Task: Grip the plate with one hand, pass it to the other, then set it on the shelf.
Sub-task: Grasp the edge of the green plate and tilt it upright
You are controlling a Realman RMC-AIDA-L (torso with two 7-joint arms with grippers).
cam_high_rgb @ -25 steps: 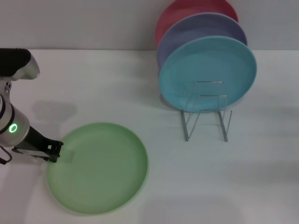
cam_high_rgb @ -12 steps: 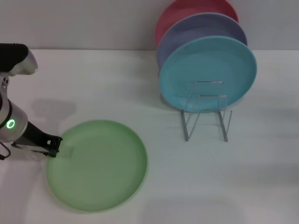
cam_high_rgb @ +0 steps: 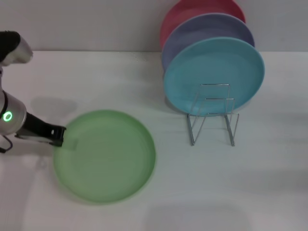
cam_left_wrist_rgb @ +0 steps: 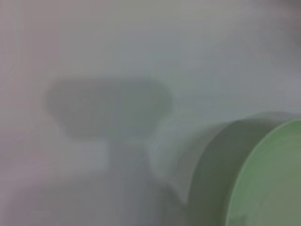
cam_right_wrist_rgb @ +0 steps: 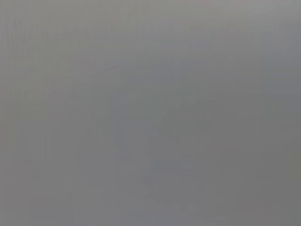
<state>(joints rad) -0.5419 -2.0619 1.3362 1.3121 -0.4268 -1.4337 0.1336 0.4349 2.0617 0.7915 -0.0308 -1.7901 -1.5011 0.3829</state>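
Observation:
The light green plate [cam_high_rgb: 106, 156] is at the front left of the white table, and its shadow suggests it is raised slightly off the surface. My left gripper [cam_high_rgb: 60, 137] is shut on the plate's left rim. The plate's rim also shows in the left wrist view [cam_left_wrist_rgb: 273, 179], with its shadow on the table beside it. The shelf [cam_high_rgb: 214, 118], a silver wire rack, stands at the right with its front loops free. My right gripper is out of view, and the right wrist view shows only plain grey.
A turquoise-blue plate [cam_high_rgb: 214, 67], a lavender plate [cam_high_rgb: 207, 26] and a red plate [cam_high_rgb: 192, 9] stand upright in a row behind the rack's front loops. The white table [cam_high_rgb: 269, 183] extends in front of and to the right of the rack.
My left gripper has moved away from me and slightly right, carrying the green plate with it. The rack and the other plates have not moved.

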